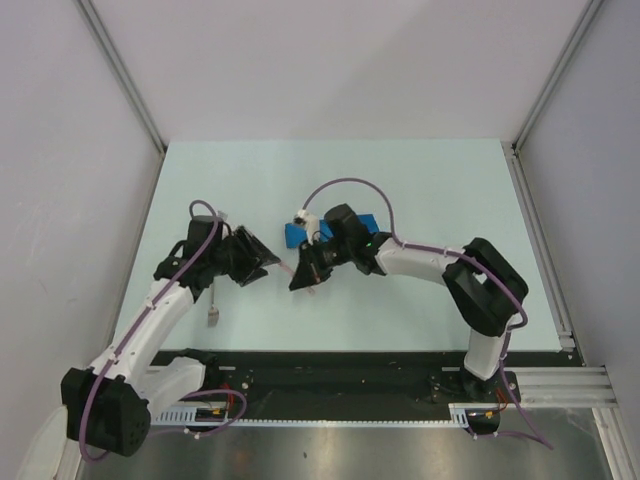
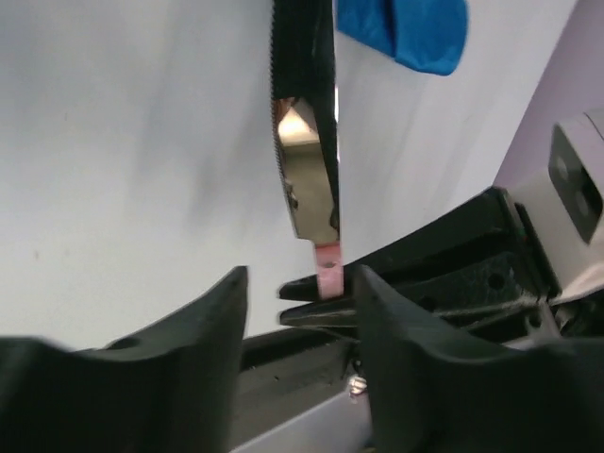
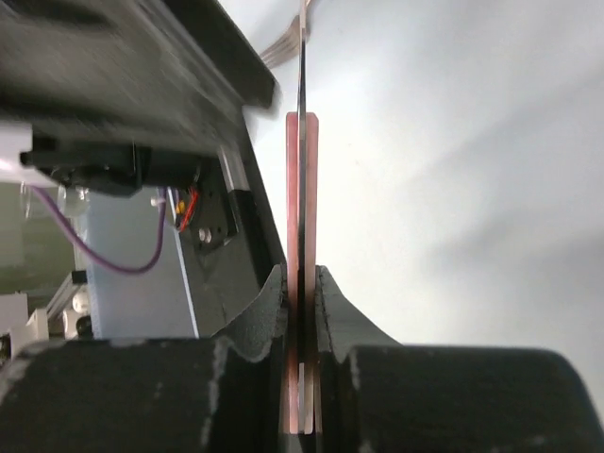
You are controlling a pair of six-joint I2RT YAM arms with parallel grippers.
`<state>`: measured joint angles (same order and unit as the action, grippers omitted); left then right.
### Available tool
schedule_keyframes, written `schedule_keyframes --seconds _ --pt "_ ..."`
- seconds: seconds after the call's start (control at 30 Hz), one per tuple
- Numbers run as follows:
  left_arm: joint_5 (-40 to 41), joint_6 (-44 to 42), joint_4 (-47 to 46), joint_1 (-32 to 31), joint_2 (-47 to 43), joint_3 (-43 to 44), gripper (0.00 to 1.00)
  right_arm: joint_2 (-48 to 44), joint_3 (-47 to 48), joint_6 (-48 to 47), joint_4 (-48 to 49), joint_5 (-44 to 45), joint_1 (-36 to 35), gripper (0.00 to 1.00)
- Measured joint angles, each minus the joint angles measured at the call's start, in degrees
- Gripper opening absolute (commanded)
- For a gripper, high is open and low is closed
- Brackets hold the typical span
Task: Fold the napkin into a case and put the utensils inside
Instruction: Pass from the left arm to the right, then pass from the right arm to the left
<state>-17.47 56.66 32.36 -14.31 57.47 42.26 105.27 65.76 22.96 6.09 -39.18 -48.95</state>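
A knife (image 2: 307, 170) with a shiny serrated blade and a pink handle (image 3: 300, 189) hangs above the table between the two grippers. My right gripper (image 3: 300, 274) (image 1: 301, 277) is shut on the handle, pads tight against both pink sides. My left gripper (image 2: 302, 276) (image 1: 267, 264) is open; the blade reaches toward its fingertips, touching neither. The blue napkin (image 1: 294, 235) (image 2: 406, 33) lies folded behind the grippers, partly hidden under the right arm. Another utensil (image 1: 213, 313) lies flat beside the left arm. Fork tines (image 3: 281, 45) show beyond the knife.
The pale table (image 1: 420, 180) is bounded by white walls and a metal rail (image 1: 540, 240) on the right. The arm bases stand on a black strip (image 1: 330, 375) along the near edge.
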Motion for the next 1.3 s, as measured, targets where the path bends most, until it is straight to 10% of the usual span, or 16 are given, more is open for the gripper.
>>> schedule_keyframes --seconds 0.03,0.17,0.53,1.3 --pt "-0.92 -2.1 -0.81 0.46 -0.33 0.35 0.77 -0.96 -0.02 -1.64 -2.54 -2.75 1.95 0.0" --pt "-4.48 -10.43 -4.04 1.79 -2.86 0.83 0.83 -5.66 -1.16 -7.82 -10.6 -9.49 8.83 0.0" --pt "-22.36 -20.72 -17.86 5.27 -5.53 -2.25 0.65 -14.93 -9.2 -11.76 -17.35 -22.47 10.95 0.0" --pt "-38.38 -13.4 -34.95 9.92 -5.09 -8.96 0.33 -17.42 -11.54 -9.6 -15.89 -27.82 11.58 0.0"
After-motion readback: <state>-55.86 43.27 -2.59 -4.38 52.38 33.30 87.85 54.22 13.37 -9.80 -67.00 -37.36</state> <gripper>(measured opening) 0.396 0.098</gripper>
